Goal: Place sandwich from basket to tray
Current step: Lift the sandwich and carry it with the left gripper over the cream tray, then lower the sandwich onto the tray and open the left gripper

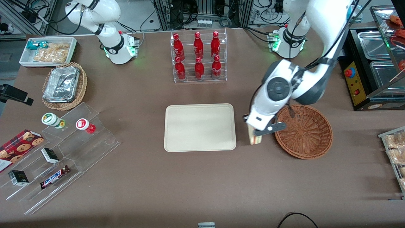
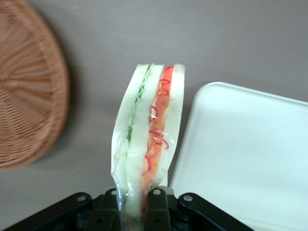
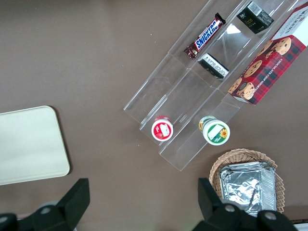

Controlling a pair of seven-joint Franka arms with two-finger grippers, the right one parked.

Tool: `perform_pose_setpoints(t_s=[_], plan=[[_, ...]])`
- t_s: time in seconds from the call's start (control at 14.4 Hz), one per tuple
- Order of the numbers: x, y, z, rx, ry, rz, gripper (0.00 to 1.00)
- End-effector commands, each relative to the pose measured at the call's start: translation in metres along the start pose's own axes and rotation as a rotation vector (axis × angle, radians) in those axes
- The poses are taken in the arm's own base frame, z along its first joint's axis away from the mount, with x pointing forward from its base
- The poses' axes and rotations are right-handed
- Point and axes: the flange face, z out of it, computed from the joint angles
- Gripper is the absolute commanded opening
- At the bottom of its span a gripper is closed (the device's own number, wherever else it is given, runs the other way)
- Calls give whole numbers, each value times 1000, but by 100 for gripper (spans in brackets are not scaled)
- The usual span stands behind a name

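My left gripper (image 1: 257, 132) hangs over the bare table between the tray (image 1: 200, 127) and the basket (image 1: 308, 133), shut on the sandwich (image 1: 253, 137). In the left wrist view the sandwich (image 2: 150, 134) is a wrapped wedge of white bread with green and red filling, pinched at its narrow end between the fingers (image 2: 158, 207) of the gripper (image 2: 135, 209). The reddish-brown wicker basket (image 2: 29, 91) lies to one side of it and the cream tray (image 2: 250, 154) to the other. No food shows in the basket.
A clear rack of red bottles (image 1: 198, 57) stands farther from the front camera than the tray. Toward the parked arm's end are a tan wicker basket with foil containers (image 1: 63, 85), a white bin of snacks (image 1: 47, 50) and a clear stepped stand with snacks (image 1: 60, 152).
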Motion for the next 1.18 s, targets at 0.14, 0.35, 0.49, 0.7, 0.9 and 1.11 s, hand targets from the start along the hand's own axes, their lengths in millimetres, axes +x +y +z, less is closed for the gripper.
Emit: perform_pose_setpoints(t_s=[0.14, 0.35, 0.49, 0.7, 0.9, 1.11], plan=[[-23, 102, 10, 9, -1, -17, 0], [-45, 144, 28, -22, -23, 10, 0], [-58, 168, 37, -37, -32, 36, 0], [-70, 190, 61, -32, -40, 59, 0], [-88, 206, 90, 15, -1, 78, 0], [-96, 215, 104, -6, 0, 66, 0]])
